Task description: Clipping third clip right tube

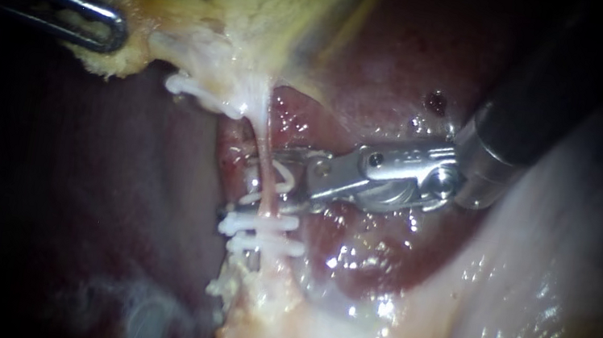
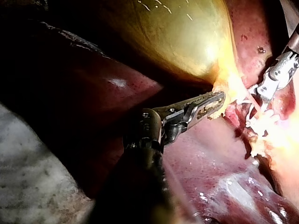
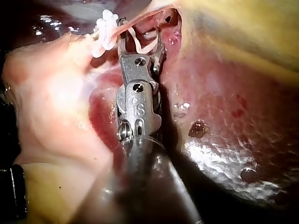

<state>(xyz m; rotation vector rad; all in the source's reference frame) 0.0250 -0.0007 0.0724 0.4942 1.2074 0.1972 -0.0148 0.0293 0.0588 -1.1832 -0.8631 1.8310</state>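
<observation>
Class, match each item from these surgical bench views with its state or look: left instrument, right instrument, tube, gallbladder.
Column A
1. left instrument
2. right instrument
3. tube
4. gallbladder

Column B
a. thin and pink, carrying closed white clips
b. tool shut on yellowish tissue
c. smooth, yellow-green, lying against the dark red liver
d. tool holding an open clip astride the tube

Pairs: 1-b, 2-d, 3-a, 4-c
</observation>
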